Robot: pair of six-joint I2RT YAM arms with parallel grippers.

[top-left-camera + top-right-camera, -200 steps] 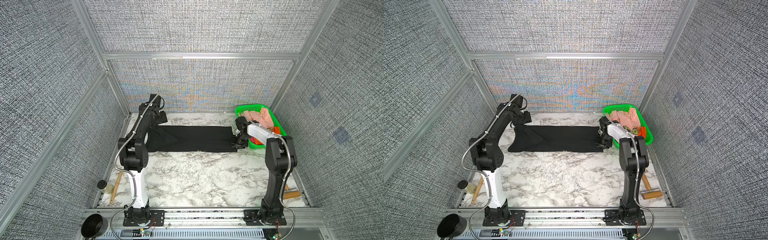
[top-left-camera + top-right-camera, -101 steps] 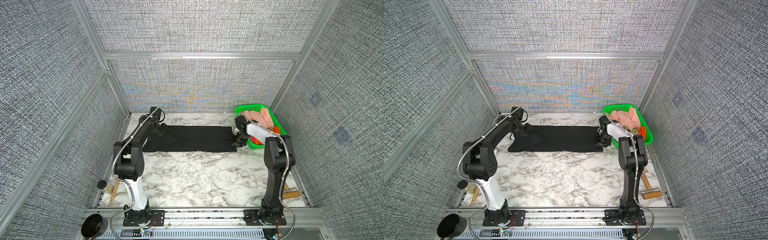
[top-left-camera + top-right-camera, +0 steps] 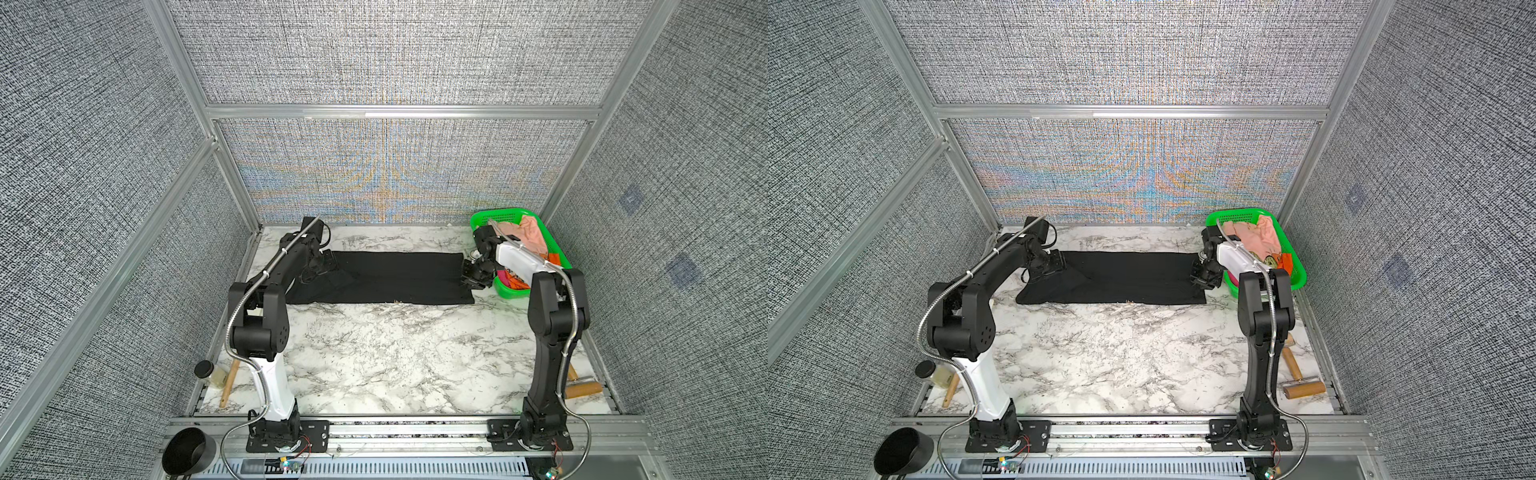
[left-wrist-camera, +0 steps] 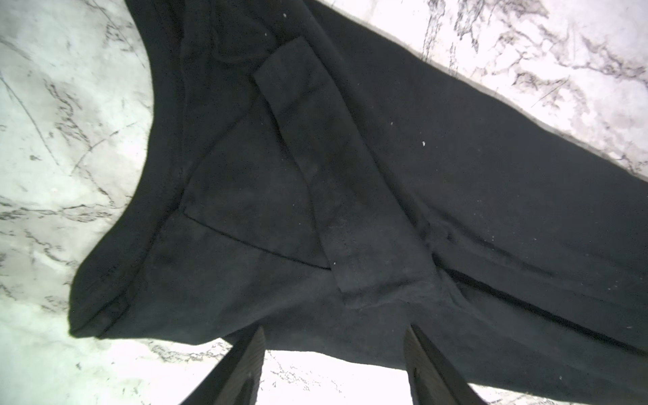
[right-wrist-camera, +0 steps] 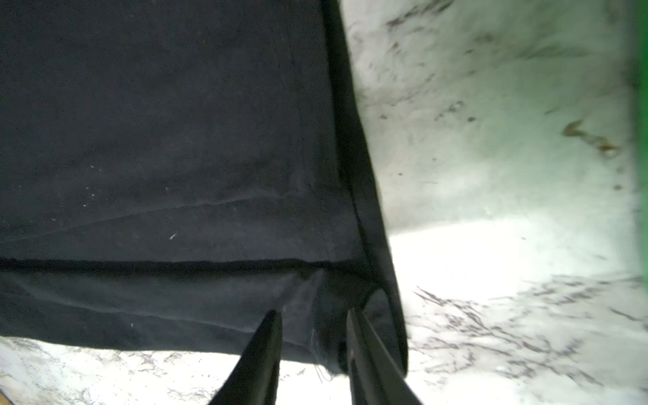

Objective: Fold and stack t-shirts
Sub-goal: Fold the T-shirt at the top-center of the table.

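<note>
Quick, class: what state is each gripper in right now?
Left gripper: open, tips at the black t-shirt edge.
Right gripper: jaws partly apart around its corner; whether they grip it cannot be told.

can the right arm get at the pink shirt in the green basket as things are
Probably yes. The peach-pink t-shirt lies on top in the open green basket, right beside the right gripper, nothing covering it. But the gripper sits on the corner of the black t-shirt and would have to leave that first.
</note>
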